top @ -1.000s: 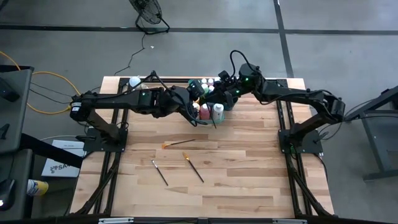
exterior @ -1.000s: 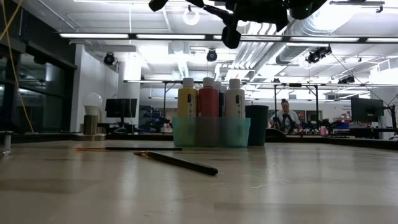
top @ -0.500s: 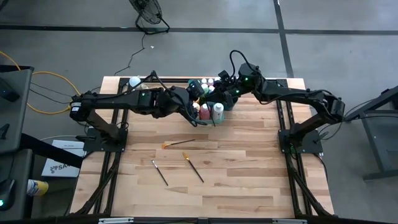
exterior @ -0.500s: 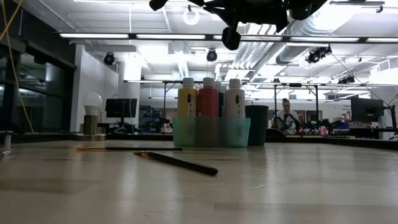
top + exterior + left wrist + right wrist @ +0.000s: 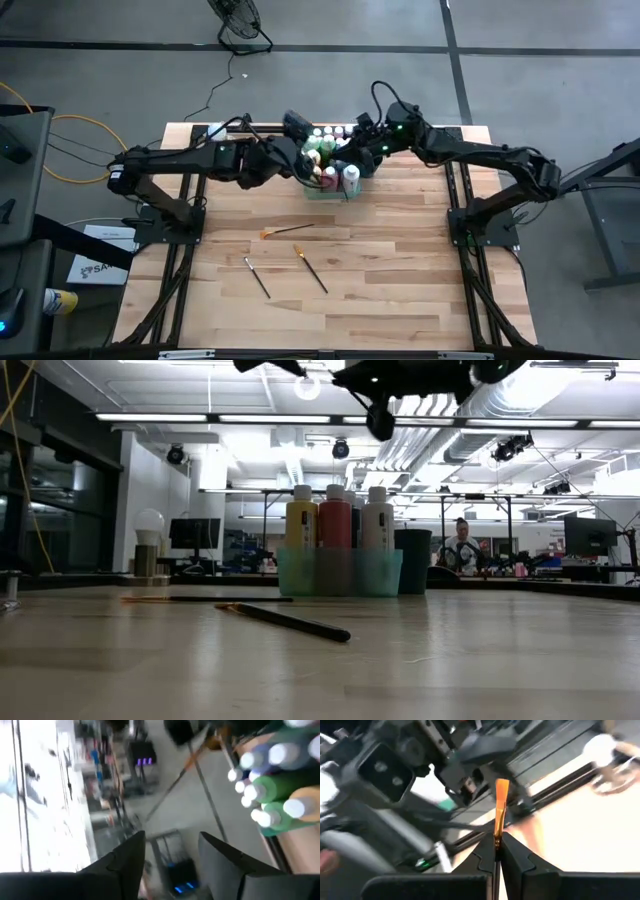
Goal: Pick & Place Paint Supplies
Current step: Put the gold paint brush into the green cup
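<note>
Several white-capped paint bottles [image 5: 335, 152] [image 5: 335, 520] [image 5: 280, 790] stand upright in a teal tray [image 5: 340, 572] at the table's far middle. Above them my two grippers meet. My right gripper [image 5: 352, 160] [image 5: 496, 845], reaching in from the right, is shut on a thin paintbrush [image 5: 499, 810] with an orange bristle tip. My left gripper [image 5: 312, 160] [image 5: 170, 840], coming from the left, stands open just beside it with nothing between its fingers. My right gripper pinches the paintbrush between its two fingers, on the shaft just behind the bristle end [image 5: 497, 832]. The fingers reach about level from the table's right side. The orange bristle tip [image 5: 501, 787] sticks out past the fingertips. The brush is lifted clear, above the bottles.
Three more brushes lie on the bare wood nearer the front: two with orange ends [image 5: 287, 230] [image 5: 205, 599] and one dark one [image 5: 257, 277] [image 5: 312, 268]. A clear object with a white ball top [image 5: 217, 131] [image 5: 149, 525] stands far left. A dark cup [image 5: 412, 560] stands right of the tray.
My left gripper has rolled about its own line and drawn slightly toward the table's far edge, away from the right gripper. The dark brush end that stuck out toward the near edge beside the tray still shows in that spot.
</note>
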Available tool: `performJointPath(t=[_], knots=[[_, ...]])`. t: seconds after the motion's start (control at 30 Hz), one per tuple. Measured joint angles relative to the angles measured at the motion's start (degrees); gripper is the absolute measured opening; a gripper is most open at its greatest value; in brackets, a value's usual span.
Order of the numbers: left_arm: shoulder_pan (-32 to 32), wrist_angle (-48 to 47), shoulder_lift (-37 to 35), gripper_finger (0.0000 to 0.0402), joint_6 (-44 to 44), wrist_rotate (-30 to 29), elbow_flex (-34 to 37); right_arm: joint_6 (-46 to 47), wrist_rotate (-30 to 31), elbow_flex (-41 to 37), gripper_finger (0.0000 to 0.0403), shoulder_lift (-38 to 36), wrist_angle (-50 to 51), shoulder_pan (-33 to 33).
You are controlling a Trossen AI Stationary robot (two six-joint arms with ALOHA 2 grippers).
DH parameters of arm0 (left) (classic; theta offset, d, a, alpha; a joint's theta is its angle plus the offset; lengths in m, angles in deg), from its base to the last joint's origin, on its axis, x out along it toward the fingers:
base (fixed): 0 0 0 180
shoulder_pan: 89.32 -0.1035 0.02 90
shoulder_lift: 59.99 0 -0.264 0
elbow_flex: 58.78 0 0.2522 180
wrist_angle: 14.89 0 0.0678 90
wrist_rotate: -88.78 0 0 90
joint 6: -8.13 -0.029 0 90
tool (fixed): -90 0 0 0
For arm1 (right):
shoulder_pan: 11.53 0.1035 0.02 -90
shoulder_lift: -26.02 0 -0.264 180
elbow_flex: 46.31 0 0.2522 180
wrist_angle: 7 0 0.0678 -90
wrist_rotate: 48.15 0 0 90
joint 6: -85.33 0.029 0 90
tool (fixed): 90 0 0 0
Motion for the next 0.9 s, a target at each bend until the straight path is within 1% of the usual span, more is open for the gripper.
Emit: performJointPath(t=[0.07, 0.17, 0.23, 0.33, 0.4, 0.47, 0.53, 0.6, 0.67, 0.7, 0.8, 0.9], knots=[[-0.07, -1.67, -0.48, 0.0186, 6.19, -1.93, -0.04, -2.39, 3.64, 0.0, 0.0005, -2.61, 3.59, -0.67], [-0.04, -7.4, -2.14, 0.019, 17.31, -1.6, 0.02, -7.36, 11.53, 0.01, 0.0005, -6.46, 7.43, -1.21], [-0.04, -10.65, -2.77, 0.0191, 25.51, -1.33, -0.16, -11.24, 19.55, 0.01, 0.0005, -9.18, 11.53, -1.31], [-0.04, -16.53, -3.08, 0.0191, 37.67, -0.71, 0.0, -16.52, 32.96, -0.11, 0.0005, -11.73, 15.12, -0.58], [-0.04, -20.37, -3.16, 0.0191, 44.79, 0.64, -0.02, -18.58, 39.99, -0.98, 0.0005, -12.38, 14.67, -0.16], [-0.02, -23.19, -3.16, 0.0191, 50.66, 1.45, -0.02, -19.69, 45.03, -2.3, 0.0005, -12.67, 14.12, 0.21], [0.0, -25.6, -3.16, 0.0191, 55.51, 2.67, -0.02, -20.03, 50.79, -4.2, 0.0005, -12.7, 13.39, 0.39], [0.0, -26.03, -3.16, 0.0191, 59.57, 3.83, 0.46, -19.26, 56.26, -7.38, 0.0005, -12.68, 10.81, 0.67], [0.0, -26.15, -3.16, 0.0191, 62.61, 4.83, 1.3, -18.37, 60.6, -10.84, 0.0005, -12.66, 6.34, 0.88], [0.0, -26.33, -3.14, 0.0191, 64.01, 4.83, 1.66, -18.43, 61.75, -12.27, 0.0005, -12.63, 3.84, 0.85], [0.0, -27.43, -3.14, 0.0191, 67.89, 5.24, 2.45, -18.92, 62.62, -15.93, 0.0005, -12.6, -3.01, 0.71], [0.0, -27.24, -3.14, 0.0191, 70.3, 6.76, 4.02, -18.96, 64.39, -19.06, 0.0005, -11.4, -7.08, 0.75]])
